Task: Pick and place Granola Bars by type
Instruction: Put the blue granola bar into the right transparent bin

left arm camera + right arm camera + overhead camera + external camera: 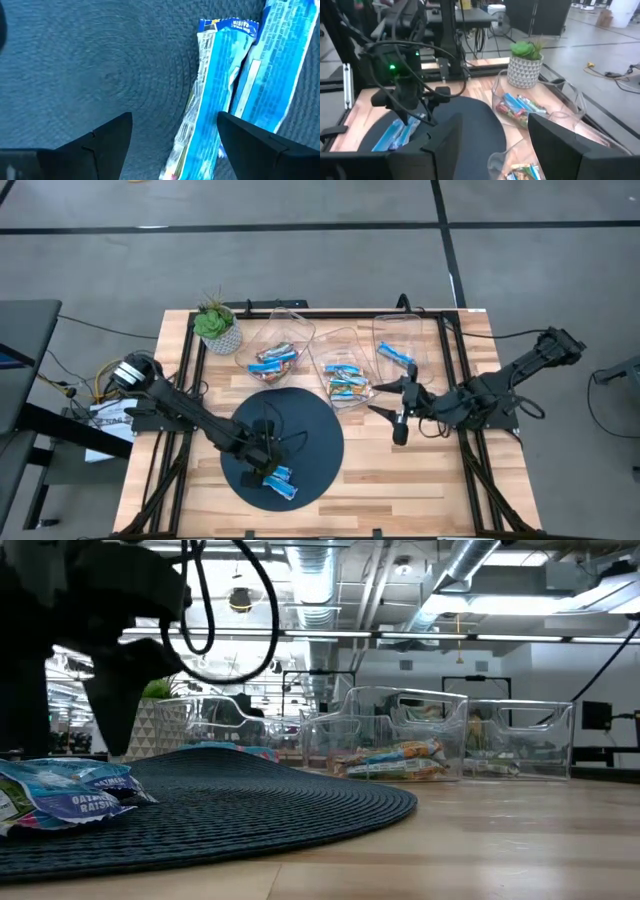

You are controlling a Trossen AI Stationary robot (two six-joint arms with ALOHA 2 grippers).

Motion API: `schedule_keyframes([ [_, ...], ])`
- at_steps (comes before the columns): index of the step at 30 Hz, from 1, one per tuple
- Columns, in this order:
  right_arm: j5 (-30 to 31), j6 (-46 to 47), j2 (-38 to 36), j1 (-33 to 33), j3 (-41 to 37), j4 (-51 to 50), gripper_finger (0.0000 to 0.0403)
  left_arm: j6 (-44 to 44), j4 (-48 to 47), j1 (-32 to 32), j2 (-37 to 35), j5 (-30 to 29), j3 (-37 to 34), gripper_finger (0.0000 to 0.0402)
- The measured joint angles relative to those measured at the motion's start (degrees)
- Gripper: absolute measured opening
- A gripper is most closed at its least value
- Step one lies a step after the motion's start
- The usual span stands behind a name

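- On the dark round mat point(300, 430), toward its six o'clock edge, two blue Granola Bars point(279, 478) lie side by side, touching, apart from the sorted stock.
- Left pincer point(268, 464) hangs just above them, fingers spread and empty, one bar point(212, 95) lying between them; judged lined up for a pick.
- Three clear bins point(345, 350) at twelve o'clock hold bars grouped by wrapper.
- Right pincer point(392, 402), released and empty, waits at three o'clock of the mat, near the bins.
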Motion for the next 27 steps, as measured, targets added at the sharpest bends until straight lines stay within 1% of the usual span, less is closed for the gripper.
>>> schedule_keyframes([
  [4,0.31,0.37,1.76,0.59,0.09,2.25,0.0219,-1.13,0.43,-1.27,1.74,0.02,0.14,0.0283],
  [9,0.30,0.78,2.95,0.82,0.04,2.93,0.0219,-2.41,1.38,-2.78,1.93,-0.08,0.17,0.0283],
  [15,0.28,0.83,2.95,0.79,0.00,3.23,0.0219,-3.91,1.50,-4.41,2.80,0.18,0.24,0.0280],
  [18,0.28,0.83,2.95,0.79,0.02,3.69,0.0219,-4.36,1.81,-4.77,4.10,0.83,0.33,0.0262],
  [27,0.24,0.85,2.95,0.79,0.02,3.65,0.0219,-4.81,1.54,-4.85,5.99,0.35,0.88,0.0171],
])
